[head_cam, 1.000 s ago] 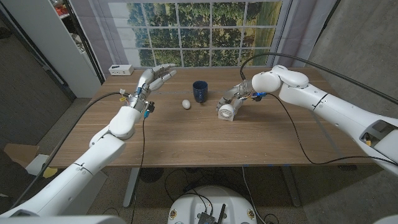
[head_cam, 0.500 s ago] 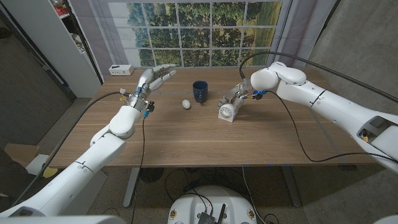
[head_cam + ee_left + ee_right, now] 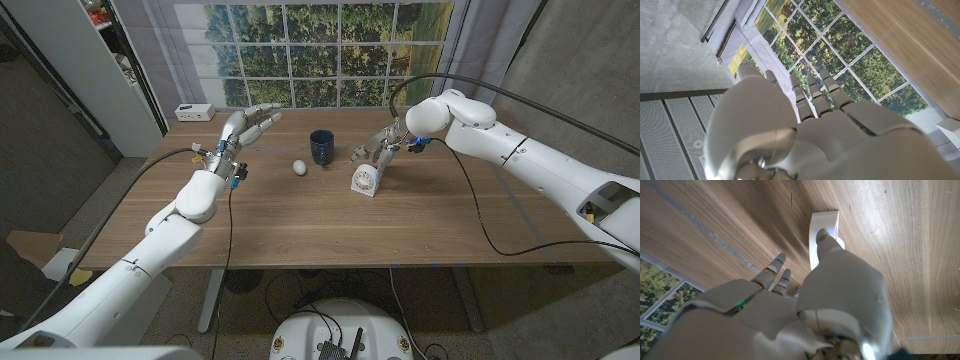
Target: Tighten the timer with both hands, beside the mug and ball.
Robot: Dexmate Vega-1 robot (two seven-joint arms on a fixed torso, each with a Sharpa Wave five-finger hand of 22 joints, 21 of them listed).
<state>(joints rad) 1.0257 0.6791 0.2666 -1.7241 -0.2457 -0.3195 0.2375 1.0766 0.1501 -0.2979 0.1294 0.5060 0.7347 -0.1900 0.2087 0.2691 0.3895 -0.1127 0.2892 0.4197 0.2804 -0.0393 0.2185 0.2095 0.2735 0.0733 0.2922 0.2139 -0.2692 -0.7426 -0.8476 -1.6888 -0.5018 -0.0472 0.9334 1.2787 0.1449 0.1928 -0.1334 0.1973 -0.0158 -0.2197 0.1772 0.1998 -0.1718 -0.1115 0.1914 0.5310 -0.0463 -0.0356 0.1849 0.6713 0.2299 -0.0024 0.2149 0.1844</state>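
Since a second ago your right hand (image 3: 378, 152) has lifted slightly and the timer (image 3: 366, 179) now stands more upright, dial facing you; it sits on the table (image 3: 300, 220) right of the mug (image 3: 321, 147), with the ball (image 3: 299, 167) left of the mug. Whether the right fingers clamp it: cannot tell. Your left hand (image 3: 248, 125) remains raised, fingers apart, empty. A white box (image 3: 192, 112) sits at the far edge.

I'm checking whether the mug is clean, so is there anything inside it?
The dark blue mug stands upright on the table. Its mouth looks dark; whether anything lies inside cannot be told.
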